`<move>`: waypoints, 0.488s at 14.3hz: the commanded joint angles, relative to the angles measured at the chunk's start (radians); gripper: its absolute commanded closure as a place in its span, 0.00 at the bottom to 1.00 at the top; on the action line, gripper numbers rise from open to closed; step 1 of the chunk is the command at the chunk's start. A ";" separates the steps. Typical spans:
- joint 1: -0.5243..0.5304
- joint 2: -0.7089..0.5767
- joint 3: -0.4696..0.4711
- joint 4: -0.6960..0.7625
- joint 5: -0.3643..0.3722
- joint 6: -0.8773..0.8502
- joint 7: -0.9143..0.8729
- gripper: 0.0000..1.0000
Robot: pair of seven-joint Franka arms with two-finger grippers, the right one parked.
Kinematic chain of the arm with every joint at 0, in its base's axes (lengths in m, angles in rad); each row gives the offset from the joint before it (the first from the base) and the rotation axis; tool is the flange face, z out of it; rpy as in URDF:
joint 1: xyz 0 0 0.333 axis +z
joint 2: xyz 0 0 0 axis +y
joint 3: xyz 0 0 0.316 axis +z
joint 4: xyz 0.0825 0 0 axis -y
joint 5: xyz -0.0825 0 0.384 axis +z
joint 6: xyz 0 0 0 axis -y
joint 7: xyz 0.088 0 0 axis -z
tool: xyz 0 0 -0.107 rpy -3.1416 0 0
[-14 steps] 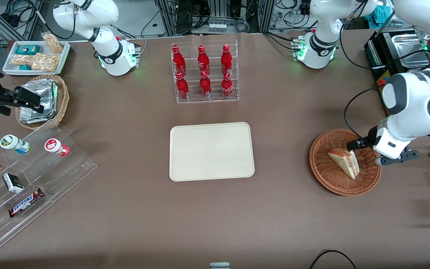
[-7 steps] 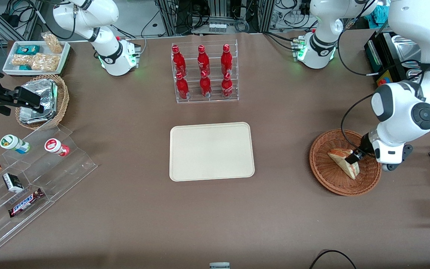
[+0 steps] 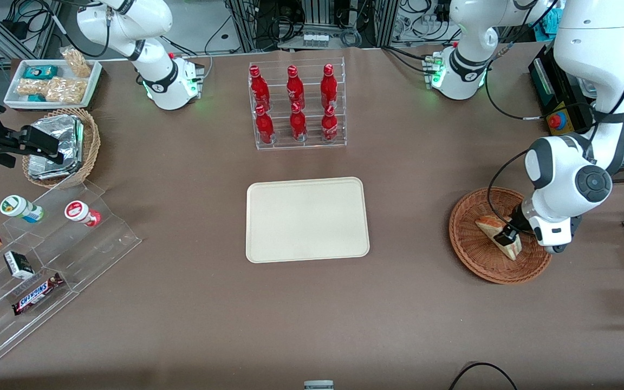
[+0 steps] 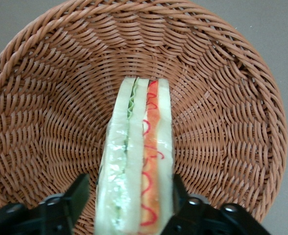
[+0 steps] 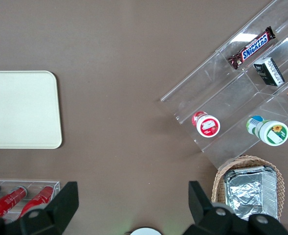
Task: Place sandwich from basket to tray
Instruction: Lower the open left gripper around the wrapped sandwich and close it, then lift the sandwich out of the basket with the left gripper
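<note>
The sandwich (image 3: 492, 228) is a tan bread wedge lying in the reddish-brown wicker basket (image 3: 474, 262) toward the working arm's end of the table. My left gripper (image 3: 507, 236) is down in the basket, open, with one finger on each side of the sandwich. In the left wrist view the sandwich (image 4: 139, 156) shows its red and pale layers between the black fingers (image 4: 79, 188). One finger sits against the bread and the other stands a small gap off it, with the basket (image 4: 51, 122) all around. The cream tray (image 3: 306, 219) lies bare at mid-table and also shows in the right wrist view (image 5: 21, 110).
A clear rack of red bottles (image 3: 297, 105) stands farther from the front camera than the tray. A stepped acrylic shelf with snacks (image 3: 46, 244), a tan basket of foil packets (image 3: 63, 146) and a white snack dish (image 3: 52, 81) lie toward the parked arm's end.
My gripper has moved straight down over the sandwich, and now straddles it. The sandwich has not moved.
</note>
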 commanded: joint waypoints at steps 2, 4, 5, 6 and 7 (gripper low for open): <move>-0.022 -0.067 -0.001 0.043 0.005 -0.130 -0.021 0.91; -0.037 -0.100 -0.007 0.118 0.011 -0.287 -0.012 0.92; -0.066 -0.103 -0.008 0.140 0.016 -0.335 -0.007 0.92; -0.100 -0.101 -0.008 0.152 0.017 -0.347 -0.003 0.92; -0.131 -0.104 -0.008 0.148 0.022 -0.352 0.066 0.92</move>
